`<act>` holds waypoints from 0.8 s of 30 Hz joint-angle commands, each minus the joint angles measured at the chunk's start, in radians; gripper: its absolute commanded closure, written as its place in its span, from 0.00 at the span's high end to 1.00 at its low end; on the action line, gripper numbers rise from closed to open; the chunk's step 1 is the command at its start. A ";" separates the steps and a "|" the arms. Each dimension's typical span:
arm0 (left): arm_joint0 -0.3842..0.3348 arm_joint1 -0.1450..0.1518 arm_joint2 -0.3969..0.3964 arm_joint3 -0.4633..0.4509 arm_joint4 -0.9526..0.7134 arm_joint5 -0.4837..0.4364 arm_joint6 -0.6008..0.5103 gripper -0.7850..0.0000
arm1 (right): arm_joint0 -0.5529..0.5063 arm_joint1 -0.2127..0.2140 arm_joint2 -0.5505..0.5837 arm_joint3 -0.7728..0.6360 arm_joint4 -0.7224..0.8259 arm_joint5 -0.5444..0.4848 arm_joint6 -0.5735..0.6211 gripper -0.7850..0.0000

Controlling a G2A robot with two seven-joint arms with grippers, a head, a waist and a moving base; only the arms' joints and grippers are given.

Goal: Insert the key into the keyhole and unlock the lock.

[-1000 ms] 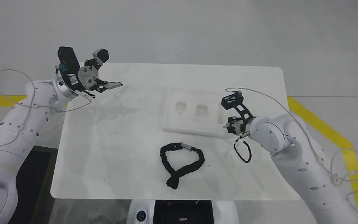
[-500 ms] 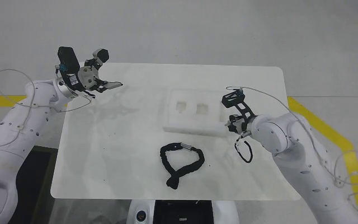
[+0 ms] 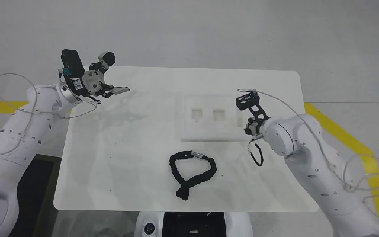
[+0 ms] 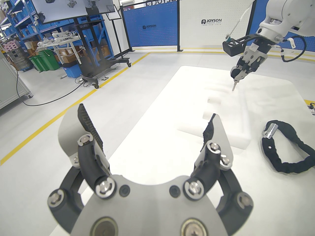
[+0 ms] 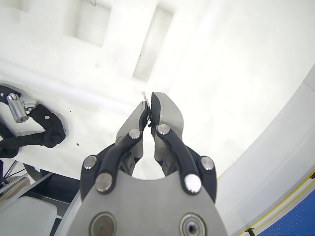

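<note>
Two fingers of the right gripper (image 5: 148,102) are pinched on the key (image 4: 234,86) — a tip grip, leaving the blade free for insertion. It hangs over one end of the foam tray (image 3: 195,135), long axis slanted, tip down. The lock (image 3: 192,172) lies flat nearby on the table (image 3: 118,166), silver cylinder (image 5: 16,110) level. The left gripper (image 4: 147,114), fingers wide apart, hovers well apart — likely to steady the lock.

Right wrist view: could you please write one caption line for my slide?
Right pincer shut on the key beside the white foam tray, with the black chain lock lying nearby.
</note>
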 commanded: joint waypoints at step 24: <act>0.000 0.000 0.000 0.000 0.000 0.000 0.000 1.00 | -0.304 0.019 0.297 -0.172 0.424 -0.236 -0.382 0.00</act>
